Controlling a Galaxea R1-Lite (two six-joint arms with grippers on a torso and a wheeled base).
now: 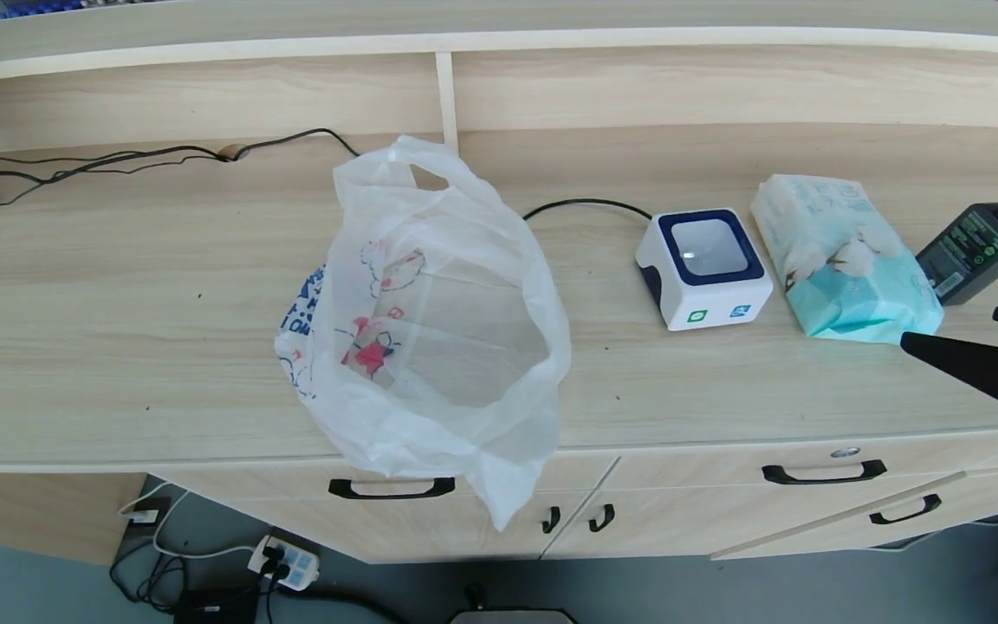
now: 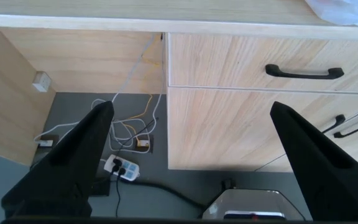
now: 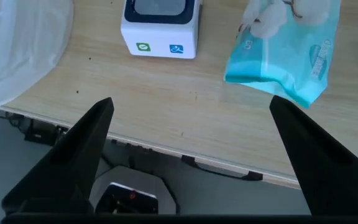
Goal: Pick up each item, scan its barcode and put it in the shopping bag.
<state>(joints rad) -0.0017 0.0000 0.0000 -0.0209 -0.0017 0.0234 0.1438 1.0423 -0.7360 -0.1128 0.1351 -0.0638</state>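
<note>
Grippers first: the right gripper has its two black fingers spread wide with nothing between them. It hangs over the front edge of the wooden counter, just in front of the tissue pack.

That pack is teal and white with cotton-flower pictures. There's small print on it, but it's too tiny to make out. Just beside it on the right lies a dark pump bottle with a green-lettered label and a pale patch that looks like a barcode.

Left of the tissues sits the white scanner, with a navy frame round its window and a green and a blue icon on its front.

The shopping bag is mid-counter, mouth open, drooping over the front edge. Its red and blue print is too crumpled to read.

The left gripper is also wide open and empty, down in front of the drawers.
</note>
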